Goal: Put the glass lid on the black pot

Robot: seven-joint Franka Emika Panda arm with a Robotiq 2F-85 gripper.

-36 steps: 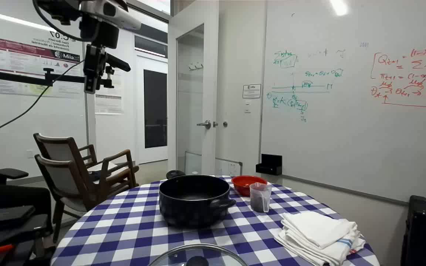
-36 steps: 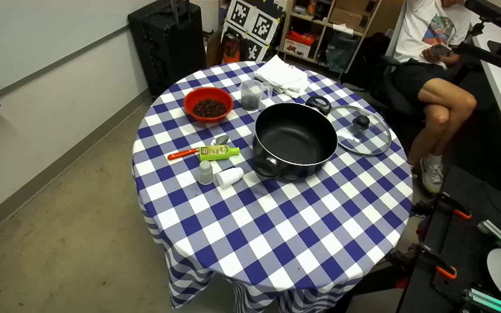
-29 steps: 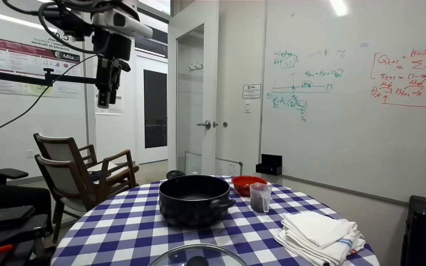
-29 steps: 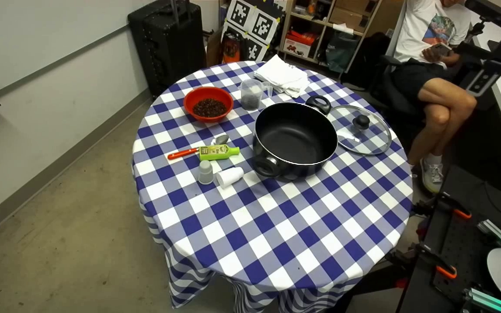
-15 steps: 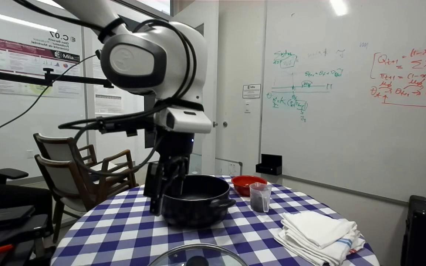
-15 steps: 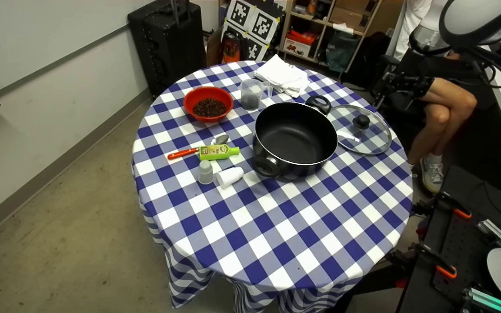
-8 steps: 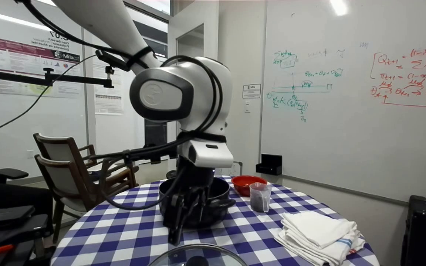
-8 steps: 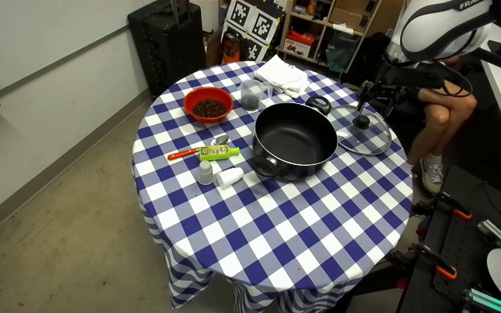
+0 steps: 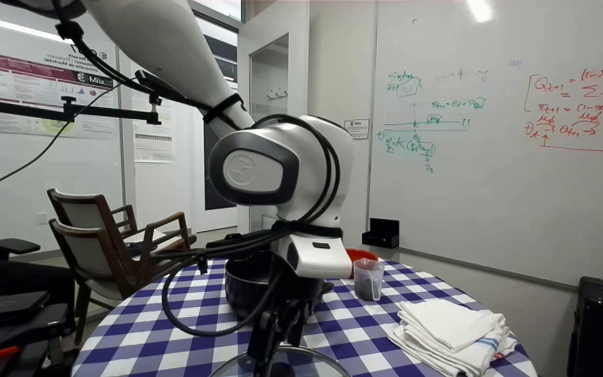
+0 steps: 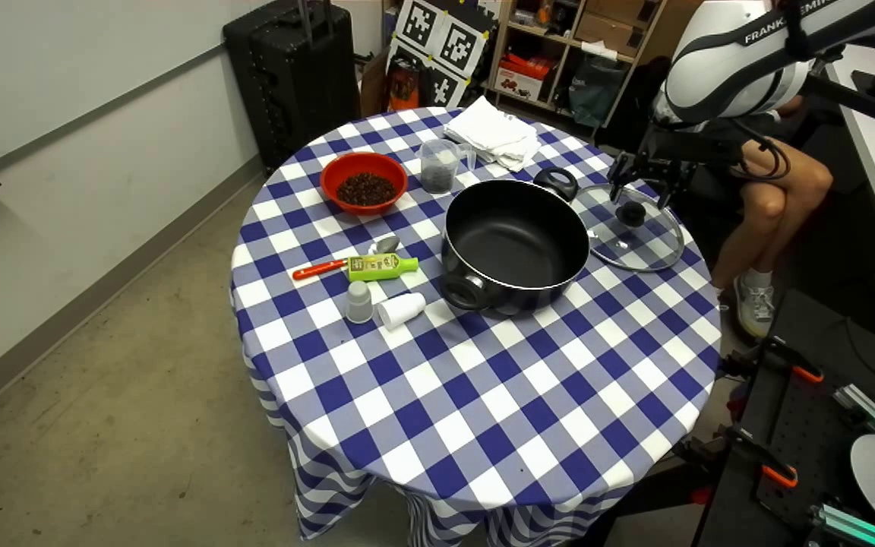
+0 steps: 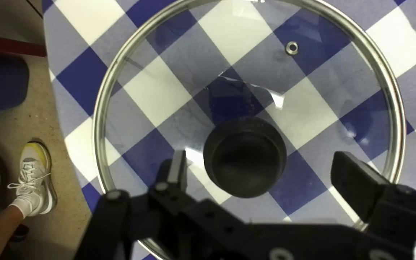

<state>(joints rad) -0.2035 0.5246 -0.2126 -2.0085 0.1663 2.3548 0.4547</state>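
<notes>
We see the round, clear glass lid (image 11: 244, 104) lying flat beside the black pot (image 10: 517, 239) on the checked cloth (image 10: 544, 425), dark knob (image 11: 245, 159) upward, rim (image 11: 100, 119) silvery. Our gripper (image 11: 260, 171), spread wide and holding nothing, hangs over the lid.

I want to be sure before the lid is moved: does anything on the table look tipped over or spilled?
Yes: in an exterior view, the white container and green bottle lie on their sides, unlike the upright measuring cup; perhaps they tipped over. I see no spill.
</notes>
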